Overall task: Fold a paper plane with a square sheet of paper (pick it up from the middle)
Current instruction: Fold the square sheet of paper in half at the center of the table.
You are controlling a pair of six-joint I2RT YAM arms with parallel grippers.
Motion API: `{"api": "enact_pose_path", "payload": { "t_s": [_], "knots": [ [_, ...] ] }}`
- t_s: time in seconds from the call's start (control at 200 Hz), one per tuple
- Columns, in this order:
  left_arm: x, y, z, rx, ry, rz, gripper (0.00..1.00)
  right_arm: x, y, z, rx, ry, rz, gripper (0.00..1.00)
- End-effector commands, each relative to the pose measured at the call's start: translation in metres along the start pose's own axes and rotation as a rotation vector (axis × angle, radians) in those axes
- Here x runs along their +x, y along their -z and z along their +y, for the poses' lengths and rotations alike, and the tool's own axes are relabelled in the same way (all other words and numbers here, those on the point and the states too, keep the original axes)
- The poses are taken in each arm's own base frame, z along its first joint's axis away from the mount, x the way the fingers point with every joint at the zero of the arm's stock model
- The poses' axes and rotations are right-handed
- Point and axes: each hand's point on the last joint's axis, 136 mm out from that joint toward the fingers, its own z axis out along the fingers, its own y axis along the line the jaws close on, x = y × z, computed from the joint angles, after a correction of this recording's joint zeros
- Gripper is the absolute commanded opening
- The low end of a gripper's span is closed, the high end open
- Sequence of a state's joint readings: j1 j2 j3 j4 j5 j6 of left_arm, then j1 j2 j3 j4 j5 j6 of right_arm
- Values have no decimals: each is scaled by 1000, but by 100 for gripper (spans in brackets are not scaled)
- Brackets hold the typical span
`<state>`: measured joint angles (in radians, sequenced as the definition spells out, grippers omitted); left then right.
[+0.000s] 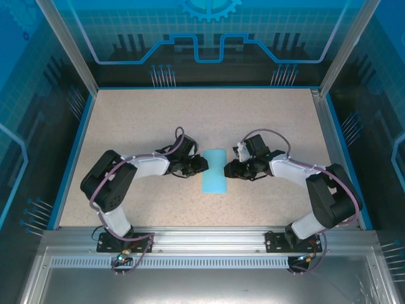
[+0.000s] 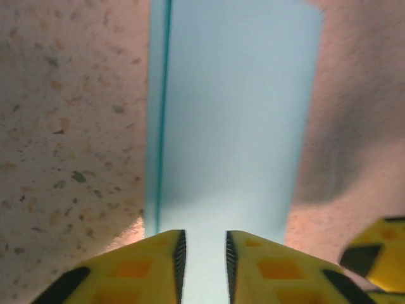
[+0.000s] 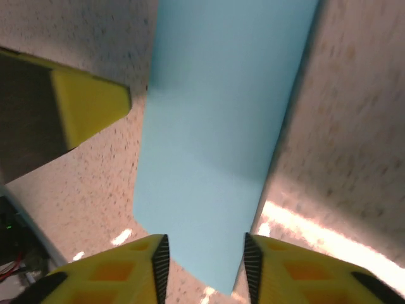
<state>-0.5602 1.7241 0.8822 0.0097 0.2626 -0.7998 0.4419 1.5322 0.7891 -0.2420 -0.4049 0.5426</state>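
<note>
The square sheet of paper (image 1: 214, 171) is showing from above as a narrow light-blue strip, apparently doubled over, lying flat on the speckled table (image 1: 145, 120). It is sitting right between the left pincer (image 1: 202, 166) and the right pincer (image 1: 228, 170), each one nosing up to a long edge. From the left wrist, the strip is running straight ahead of the fingers (image 2: 152, 269), whose jaws are standing slightly apart with blue showing in the gap, clamping nothing. From the right wrist, the jaws are gaping wider, with the strip's near end poking in between them. To my eye it is going to be light, floppy and slick and quick to crease, so I would be pinching gently at mid-edge, both layers together.
</note>
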Motion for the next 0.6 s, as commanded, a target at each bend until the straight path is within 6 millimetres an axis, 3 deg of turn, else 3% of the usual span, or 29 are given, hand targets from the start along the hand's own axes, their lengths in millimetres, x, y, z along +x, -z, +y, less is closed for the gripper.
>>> {"api": "enact_pose_path", "payload": {
  "t_s": [0.0,0.15,0.265,0.595],
  "knots": [
    [-13,19,-11,25,10,-50,34,-8,-4,-13,73,-43,3,42],
    [-16,18,-1,73,93,-17,40,-20,-15,-5,22,-87,1,44],
    [-16,14,1,112,131,5,45,-17,-25,-5,-2,-111,30,44],
    [-12,3,3,126,152,52,47,-28,-33,-2,-17,-125,30,43]
  ]
}}
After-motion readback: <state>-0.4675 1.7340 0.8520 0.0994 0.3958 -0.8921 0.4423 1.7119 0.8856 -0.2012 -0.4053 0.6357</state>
